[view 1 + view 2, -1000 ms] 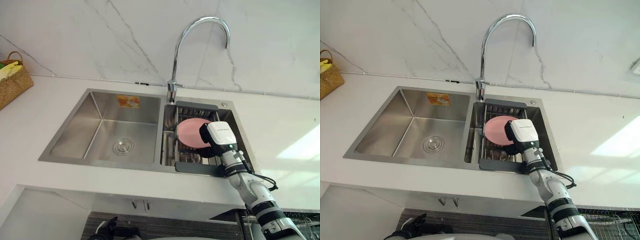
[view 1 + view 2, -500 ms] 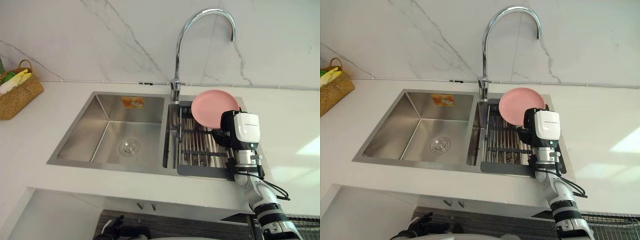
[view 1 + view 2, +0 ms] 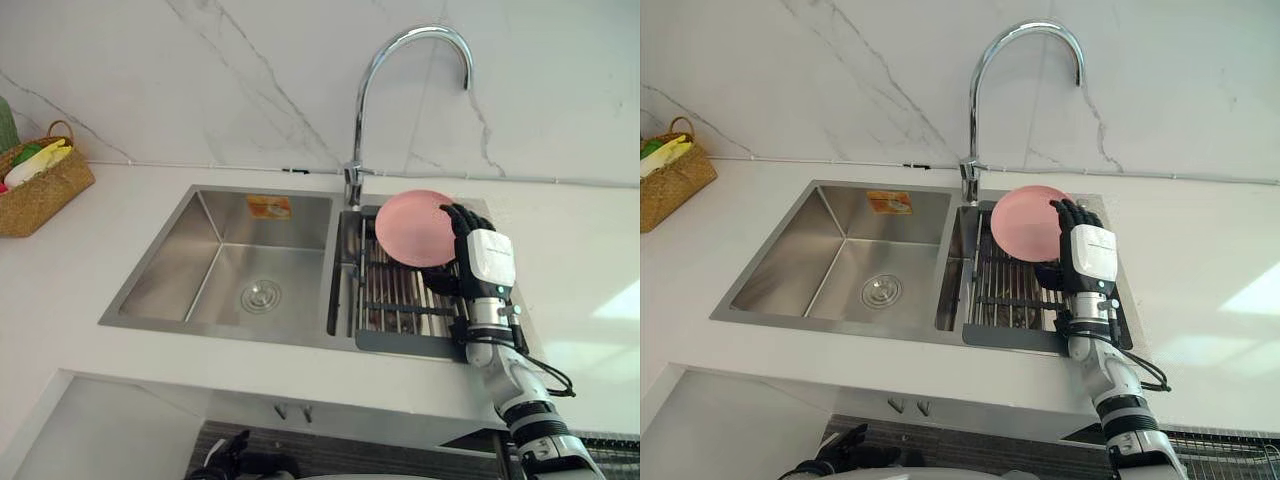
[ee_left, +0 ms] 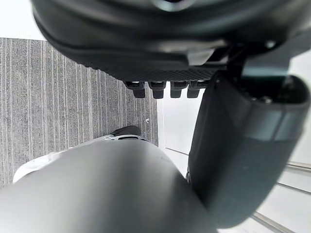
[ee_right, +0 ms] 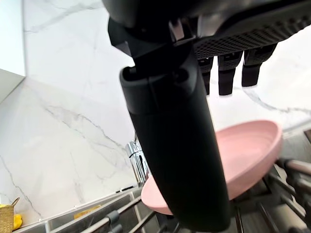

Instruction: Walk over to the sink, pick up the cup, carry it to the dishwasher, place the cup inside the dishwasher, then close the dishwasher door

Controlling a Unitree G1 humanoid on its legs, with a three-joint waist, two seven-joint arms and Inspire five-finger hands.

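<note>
Plate, pink, not a cup: that's what your right hand was letting go of. Fingers were opening beside the right rim, so it was no longer pinched. The plate was tilted on edge just right of the faucet base and rested in the drying rack.

My read: the plate had been lifted and moved, and the release was under way. Next you'd need to bring the plate away from the faucet neck, keep the pinch firm since a rim hold can slip, then turn down and right of the faucet. A wire basket showed under the desk edge down and right of the faucet, probably the dishwasher.

Left hand hung low over grey striped floor, fingers loosely straight, nothing in it.

Surface: white desk with a steel double sink, left basin bare apart from a drain and a sticker. A wicker basket sat well left of the faucet. Behind the faucet was a white veined marble wall.
</note>
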